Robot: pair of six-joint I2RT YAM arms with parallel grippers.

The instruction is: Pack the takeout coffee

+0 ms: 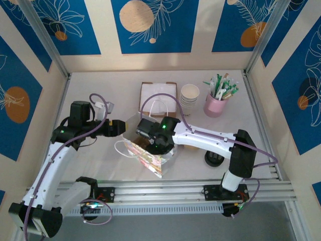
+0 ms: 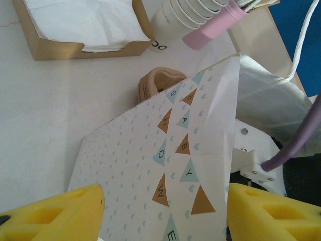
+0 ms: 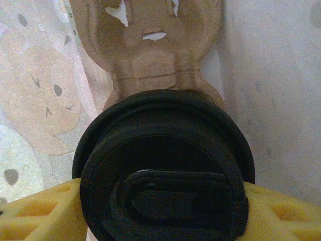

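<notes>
The takeout coffee (image 3: 163, 170) shows its round black lid between my right gripper's (image 3: 163, 211) yellow fingers (image 3: 40, 213), which are shut on the cup inside the paper bag (image 3: 40, 100). Just beyond the lid lies a brown pulp cup carrier (image 3: 150, 50). From above, my right gripper (image 1: 145, 134) reaches into the mouth of the patterned bag (image 1: 150, 158). My left gripper (image 1: 122, 128) is at the bag's left end. In the left wrist view its fingers (image 2: 55, 213) stand on either side of the bag's printed wall (image 2: 150, 165), part open and not gripping it.
A napkin box (image 1: 158, 95), a stack of lidless cream cups (image 1: 189, 95) and a pink cup of utensils (image 1: 216, 103) stand behind the bag. Black lids (image 1: 214, 159) sit near the right arm's base. Side walls close in the table.
</notes>
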